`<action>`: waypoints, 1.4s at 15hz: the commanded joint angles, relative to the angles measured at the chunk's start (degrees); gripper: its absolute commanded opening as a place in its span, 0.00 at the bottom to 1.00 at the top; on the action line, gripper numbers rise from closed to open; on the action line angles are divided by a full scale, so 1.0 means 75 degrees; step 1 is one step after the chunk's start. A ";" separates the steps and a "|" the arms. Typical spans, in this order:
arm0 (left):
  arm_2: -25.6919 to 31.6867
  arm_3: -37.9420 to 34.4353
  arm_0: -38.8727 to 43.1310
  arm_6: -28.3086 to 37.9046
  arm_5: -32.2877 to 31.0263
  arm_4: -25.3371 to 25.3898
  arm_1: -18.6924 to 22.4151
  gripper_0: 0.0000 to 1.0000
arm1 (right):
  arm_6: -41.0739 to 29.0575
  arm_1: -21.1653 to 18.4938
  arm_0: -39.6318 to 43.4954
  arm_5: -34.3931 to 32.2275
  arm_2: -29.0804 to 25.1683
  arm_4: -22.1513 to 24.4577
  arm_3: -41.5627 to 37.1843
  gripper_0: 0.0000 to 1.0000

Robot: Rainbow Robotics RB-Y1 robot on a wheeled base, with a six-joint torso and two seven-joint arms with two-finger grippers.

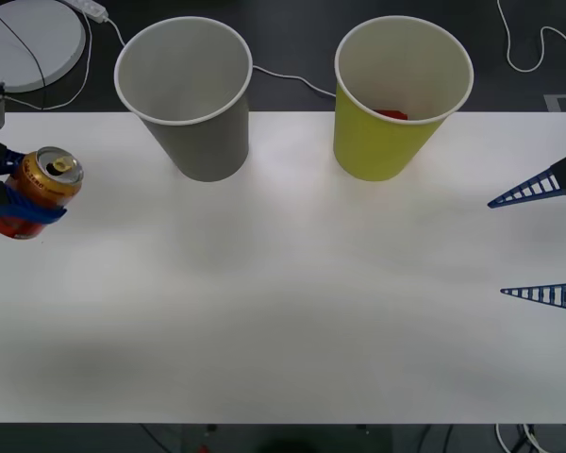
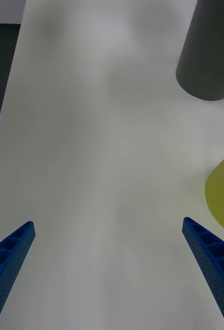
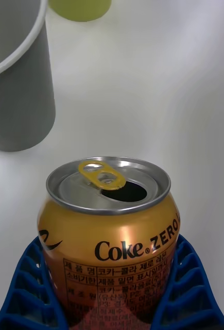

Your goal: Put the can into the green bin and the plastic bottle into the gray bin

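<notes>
Can: small orange-red drink can (image 3: 109, 234) with a silver top, yellow pull tab and open mouth, held tilted above the far-left edge of the white surface (image 1: 283, 302).
Left fingers: blue ribbed left fingers (image 3: 191, 289) pressed against both sides of the can's lower body, so the left gripper (image 1: 14, 193) has it clamped.
Gray bin: large gray tapered paper cup (image 1: 187, 94), upright, just right of the can and nearest to it.
Green bin: large yellow-green tapered paper cup (image 1: 396, 99), upright, farther right, well apart from the can; something red lies inside it.
Right gripper: right gripper (image 1: 544, 241) at the right edge, its blue fingers spread wide and holding nothing.
Risk, wrong bin: the gray cup lies on the path, so an early release would likely drop the can there.
Risk, knock-over: a low carry could clip either light cup's rim and tip it.
Risk, slip: a low grip on a tilted can may let it rotate.
</notes>
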 commanded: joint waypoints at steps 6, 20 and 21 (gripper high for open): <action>-0.0152 -0.0016 -0.2751 0.1910 -0.2049 -0.0452 -0.0653 0.00 | 0.0000 0.0000 0.0000 0.0000 0.0000 0.0000 0.0000 1.00; -0.3761 0.1073 -0.8106 0.5906 -0.2049 -0.2761 -0.3853 0.00 | 0.0000 0.0000 0.0000 0.0000 0.0000 0.0000 0.0000 1.00; -0.3914 0.1308 -0.8329 0.6011 -0.2037 -0.2925 -0.4122 0.01 | 0.0000 0.0000 0.0000 0.0000 0.0000 0.0000 0.0000 1.00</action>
